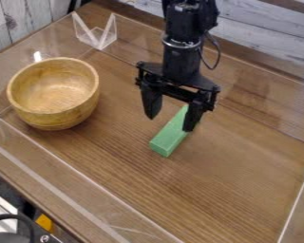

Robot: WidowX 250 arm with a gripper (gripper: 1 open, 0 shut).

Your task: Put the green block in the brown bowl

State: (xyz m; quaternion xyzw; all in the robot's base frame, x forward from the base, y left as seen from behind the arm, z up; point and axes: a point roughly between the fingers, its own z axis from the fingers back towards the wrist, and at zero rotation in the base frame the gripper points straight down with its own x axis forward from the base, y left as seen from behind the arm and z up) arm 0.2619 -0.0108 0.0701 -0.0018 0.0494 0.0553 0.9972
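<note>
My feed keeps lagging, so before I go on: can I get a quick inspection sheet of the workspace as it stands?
Surface: wooden table, bare, with clear low walls.
Job's things: green block flat on the table; brown bowl empty, to the left in the picture.
Clutter: clear plastic piece at the back.
Grippers: gripper open, pointing down, fingers astride the block's far end.
Cables: black cable at the bottom left corner.
Surroundings: pale plank wall.

Bare wood lies open between the green block (175, 133) at center and the brown bowl (52, 92) at left (nothing in between); clear walls (95, 30) ring the table (142, 190).
</note>
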